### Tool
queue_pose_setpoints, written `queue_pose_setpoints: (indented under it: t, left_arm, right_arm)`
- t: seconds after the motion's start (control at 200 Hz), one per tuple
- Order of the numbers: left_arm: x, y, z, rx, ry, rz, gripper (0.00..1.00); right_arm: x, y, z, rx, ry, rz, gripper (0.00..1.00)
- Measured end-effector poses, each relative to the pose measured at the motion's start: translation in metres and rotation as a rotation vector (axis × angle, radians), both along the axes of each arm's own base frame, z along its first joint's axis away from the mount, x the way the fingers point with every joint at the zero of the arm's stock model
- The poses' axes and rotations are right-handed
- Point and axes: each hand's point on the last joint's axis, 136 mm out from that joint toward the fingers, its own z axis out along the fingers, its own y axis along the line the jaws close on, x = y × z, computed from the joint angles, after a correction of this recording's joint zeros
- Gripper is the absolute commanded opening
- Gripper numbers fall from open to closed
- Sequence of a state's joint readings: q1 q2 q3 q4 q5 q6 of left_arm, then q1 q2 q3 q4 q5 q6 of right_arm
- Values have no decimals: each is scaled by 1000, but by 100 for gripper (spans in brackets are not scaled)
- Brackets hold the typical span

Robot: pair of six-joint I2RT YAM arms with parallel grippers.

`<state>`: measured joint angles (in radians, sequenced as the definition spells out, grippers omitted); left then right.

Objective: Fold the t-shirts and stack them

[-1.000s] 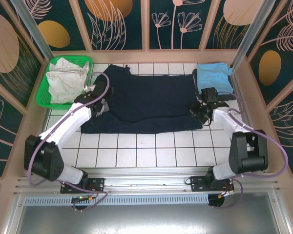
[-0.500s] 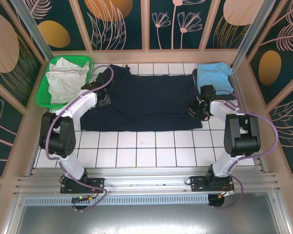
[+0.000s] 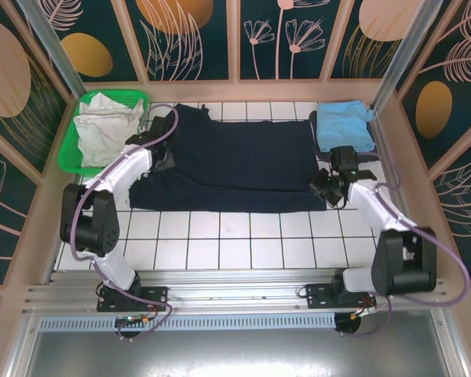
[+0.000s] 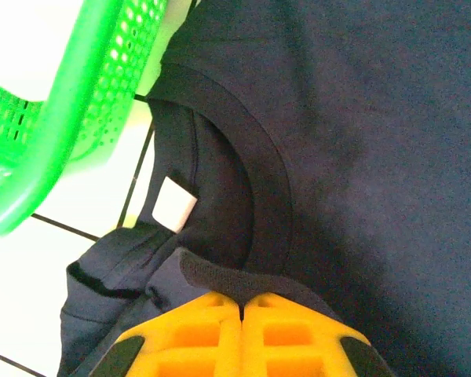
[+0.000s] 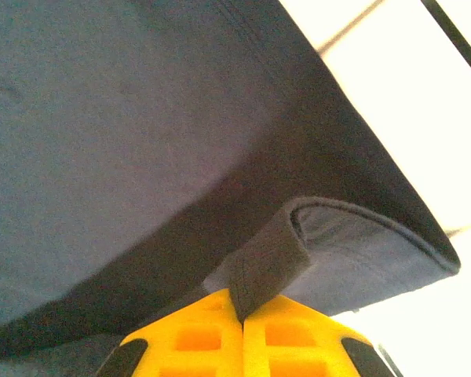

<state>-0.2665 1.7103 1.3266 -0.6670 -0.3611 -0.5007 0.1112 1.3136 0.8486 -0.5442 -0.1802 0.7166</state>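
Navy shirt [image 3: 235, 169] lay flat at centre. Left gripper [image 4: 241, 302] pinched cloth beside its collar at 9 o'clock; right gripper [image 5: 242, 302] pinched an edge fold at 3 o'clock, newly drawn outward, apparently tautening for folding.

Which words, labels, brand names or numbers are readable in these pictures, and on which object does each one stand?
None can be read.
The white neck tag inside the navy t-shirt shows no legible print.
The wall panels carry only plant drawings, no letters.
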Motion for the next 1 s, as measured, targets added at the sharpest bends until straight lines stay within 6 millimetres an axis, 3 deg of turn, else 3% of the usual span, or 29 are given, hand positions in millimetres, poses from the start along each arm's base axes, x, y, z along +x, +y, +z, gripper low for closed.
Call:
queue_pose_setpoints:
  t: [0.18,0.35,0.505,0.641,0.841,1.001]
  left_arm:
    - [-22,3,23,-31,-51,-8,0]
    - [-39,5,12,-37,-22,-14,0]
    - [-38,5,-9,-24,32,-14,0]
    - [-29,7,-28,17,80,-2,0]
    - [-8,8,-33,55,85,12,0]
    - [0,10,-40,83,96,22,0]
  right_arm:
    - [-53,2,1,16,40,-23,0]
    - [-68,-2,5,34,25,-59,0]
    - [-50,-9,-14,21,75,-77,0]
    - [-20,-8,-36,-1,129,-47,0]
    - [22,-4,-47,-17,113,-1,0]
    - [35,-7,-52,-24,112,6,0]
